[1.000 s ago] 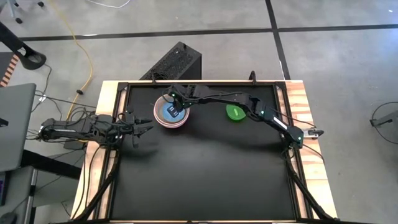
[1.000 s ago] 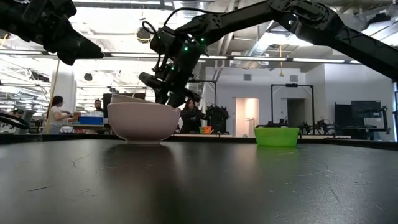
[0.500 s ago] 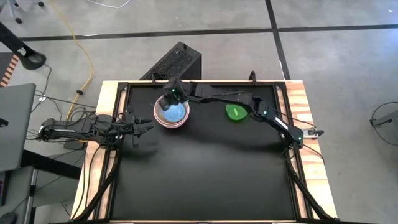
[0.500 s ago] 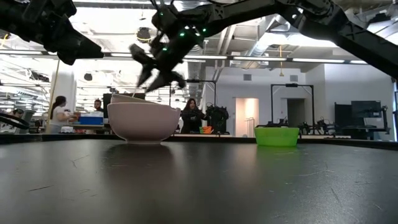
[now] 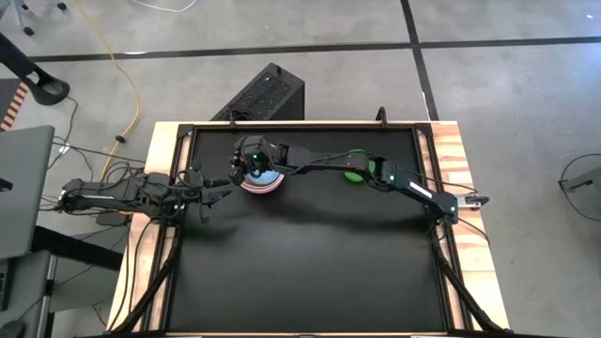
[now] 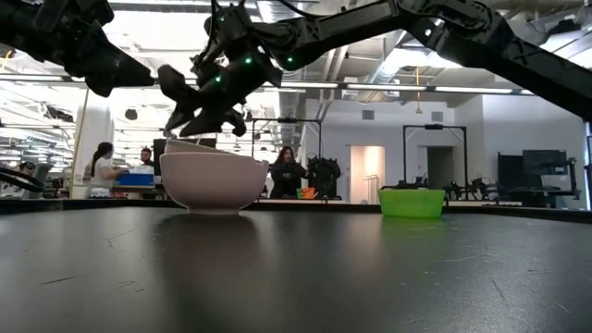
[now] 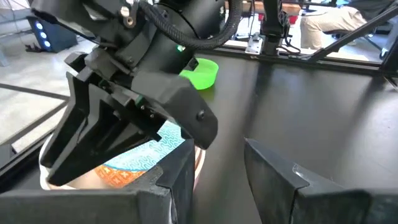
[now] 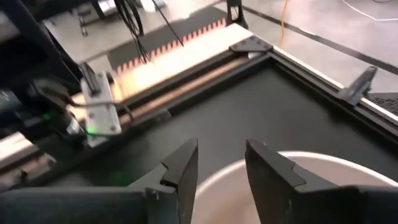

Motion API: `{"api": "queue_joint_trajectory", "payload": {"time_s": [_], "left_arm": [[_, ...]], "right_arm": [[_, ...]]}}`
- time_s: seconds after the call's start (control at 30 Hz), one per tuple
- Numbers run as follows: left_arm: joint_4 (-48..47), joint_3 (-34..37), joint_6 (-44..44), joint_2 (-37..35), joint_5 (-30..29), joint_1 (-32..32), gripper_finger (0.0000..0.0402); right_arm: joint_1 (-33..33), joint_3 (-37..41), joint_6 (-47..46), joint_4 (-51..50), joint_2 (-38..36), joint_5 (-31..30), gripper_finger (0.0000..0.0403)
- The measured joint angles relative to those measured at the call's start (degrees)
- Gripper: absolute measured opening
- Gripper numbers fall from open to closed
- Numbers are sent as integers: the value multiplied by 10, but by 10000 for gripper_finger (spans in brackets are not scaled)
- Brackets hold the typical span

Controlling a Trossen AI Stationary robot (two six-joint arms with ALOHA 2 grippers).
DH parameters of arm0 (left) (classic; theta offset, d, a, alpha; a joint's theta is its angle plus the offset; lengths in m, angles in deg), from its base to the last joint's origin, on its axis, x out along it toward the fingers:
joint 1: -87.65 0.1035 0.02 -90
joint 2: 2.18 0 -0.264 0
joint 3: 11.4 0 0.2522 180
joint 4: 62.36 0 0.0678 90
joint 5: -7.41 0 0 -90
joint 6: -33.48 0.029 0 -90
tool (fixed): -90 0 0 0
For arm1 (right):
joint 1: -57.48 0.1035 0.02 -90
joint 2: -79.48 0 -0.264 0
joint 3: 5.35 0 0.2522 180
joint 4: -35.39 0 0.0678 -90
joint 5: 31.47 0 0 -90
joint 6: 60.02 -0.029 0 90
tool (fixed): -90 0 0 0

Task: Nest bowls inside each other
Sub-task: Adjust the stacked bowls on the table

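Note:
Several bowls sit nested in a stack [image 5: 266, 187] [image 6: 215, 180] at the table's far middle, with a pale pink one outermost and a light blue one [image 5: 269, 175] [image 7: 146, 154] innermost. The green bowl [image 6: 412, 202] [image 7: 200, 73] stands alone to the stack's right, partly under my right arm. My right gripper [image 5: 236, 169] [image 6: 168, 100] [image 8: 221, 152] hovers open just above the stack's left rim [image 8: 298, 165], pointing toward the table's left with nothing in it. My left gripper [image 5: 221, 195] [image 7: 217, 168] waits open at the left edge.
A raised black frame [image 5: 300, 126] borders the dark table. My right arm [image 5: 329, 164] stretches across the far part of the table above the green bowl. Bare dark table [image 5: 310, 263] lies toward the near edge.
My right gripper has risen out of the light blue bowl and swung toward the table's left edge. It has tipped from pointing steeply down to nearly level. The stacked bowls and the green bowl have stayed where they were.

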Motion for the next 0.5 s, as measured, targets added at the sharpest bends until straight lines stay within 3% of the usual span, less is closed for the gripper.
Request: {"api": "queue_joint_trajectory", "payload": {"time_s": [0.27,0.5], "left_arm": [[0,0,0,0,0,0,128],[0,0,-3,0,0,0,128]], "right_arm": [[1,0,25,-66,0,2,152],[3,0,41,-46,0,3,152]]}}
